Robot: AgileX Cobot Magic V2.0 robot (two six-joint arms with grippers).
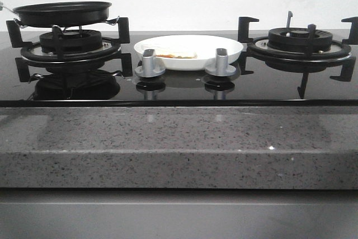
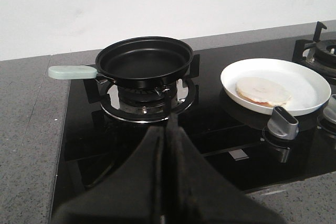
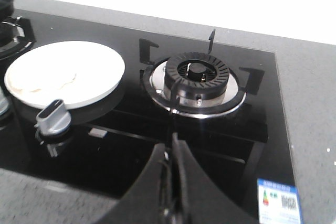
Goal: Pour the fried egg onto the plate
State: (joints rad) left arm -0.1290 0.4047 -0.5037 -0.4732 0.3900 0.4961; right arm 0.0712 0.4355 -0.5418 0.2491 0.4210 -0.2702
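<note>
A grey speckled stone desk (image 1: 179, 144) ran the width of the room, carrying a glossy black glass hob (image 1: 179, 88) set into its top. Two gas burners stood on the glass: the left burner (image 1: 70, 46) under its black pan supports, and the right burner (image 1: 299, 43), bare, well apart from it. On the left burner sat a shallow black frying pan (image 2: 144, 59), upright and with nothing visible inside it, its pale green handle (image 2: 72, 71) pointing away from the middle of the hob.

Between the two burners lay the plate (image 2: 307, 85), white and glossy, resting flat on the glass. The fried egg (image 2: 262, 92) lay on the plate, pale cream with a thin orange-brown edge showing underneath in the front view, on the side of the plate nearer the pan. Just in front of the plate stood two silver control knobs, the left knob (image 1: 149, 63) and the right knob (image 1: 220, 62), each mirrored in the glass.

The left pincer (image 2: 167, 135) hung over the hob's front edge, facing the pan, its black fingers pressed together with nothing between them. The right pincer (image 3: 173, 156) hung before the right burner, likewise closed on nothing. A small energy label (image 3: 278, 201) was stuck near the hob's front corner.
</note>
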